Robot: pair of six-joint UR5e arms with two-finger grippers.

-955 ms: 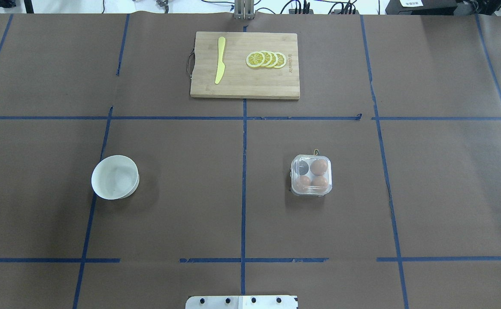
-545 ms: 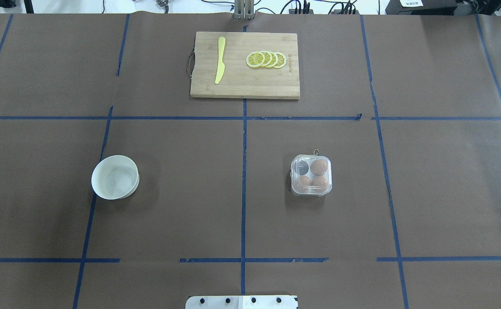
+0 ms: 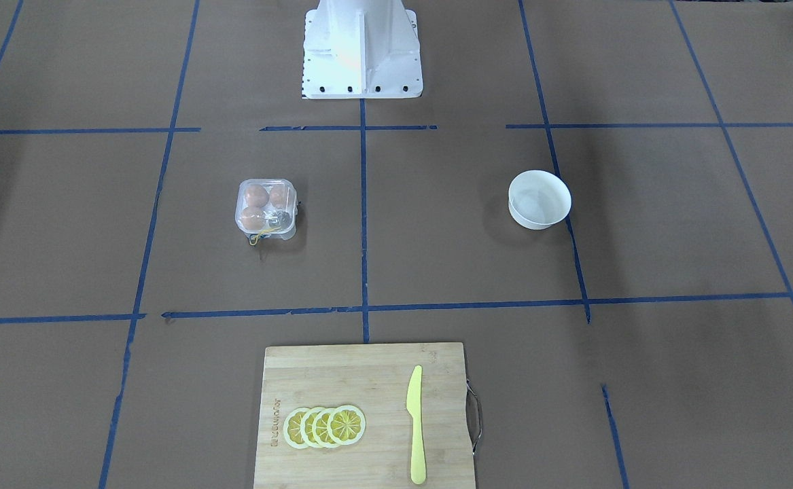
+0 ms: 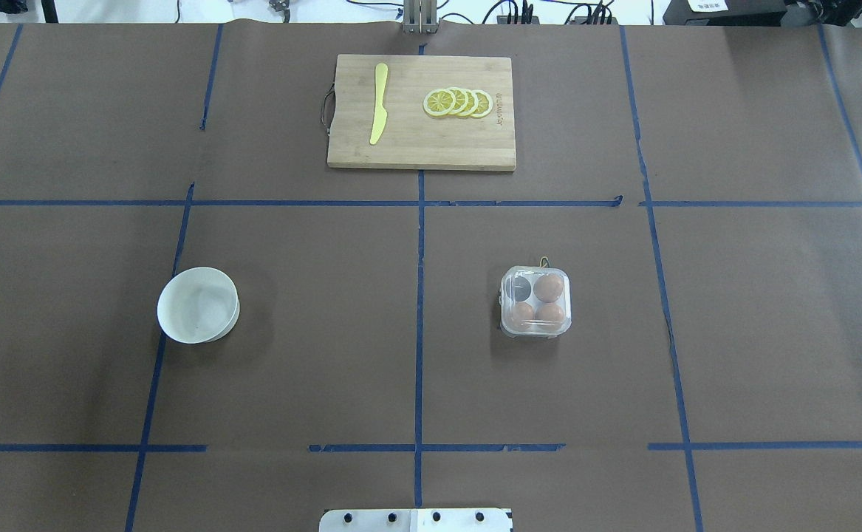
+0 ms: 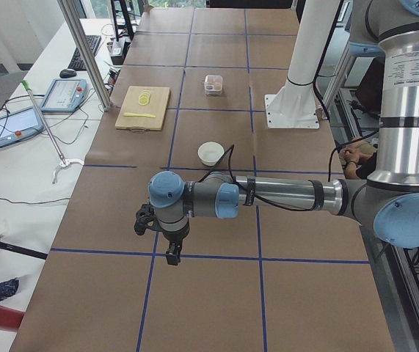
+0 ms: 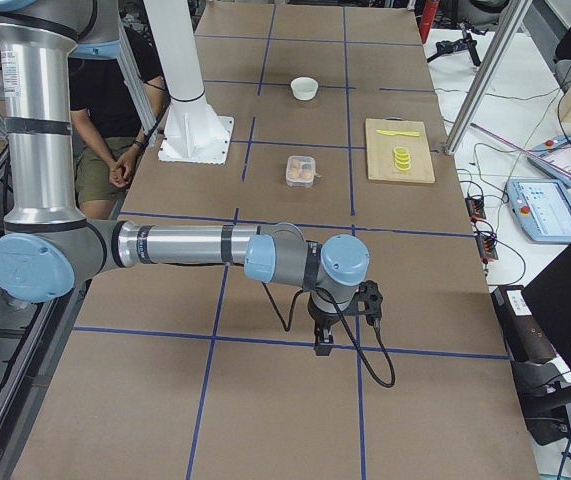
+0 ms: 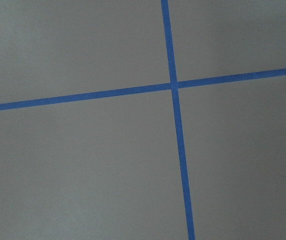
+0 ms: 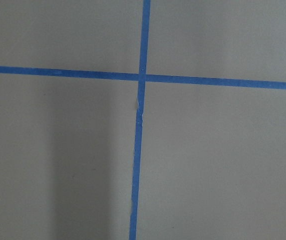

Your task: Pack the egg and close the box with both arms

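A small clear plastic egg box (image 4: 535, 301) holding three orange-brown eggs (image 4: 549, 287) sits nearer the tabletop's (image 4: 770, 332) right edge. I cannot tell whether the left gripper (image 5: 172, 255) or the right gripper (image 6: 321, 344) is open or closed.

Clear box (image 4: 521, 289), 3 orange-brown eggs (image 4: 549, 287); white bowl (image 4: 198, 304).

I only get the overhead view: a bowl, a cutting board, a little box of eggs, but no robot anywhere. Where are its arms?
Observer: The left arm is stretched low over the table's end on the robot's left, the left end effector pointing down near a blue tape line.
Visitor: And the other?
Observer: The right arm mirrors it at the opposite end, the right end effector pointing down too.
Visitor: Anyone nearby?
Observer: Yes, a person sits with clasped hands at the table's edge beside the white pedestal.
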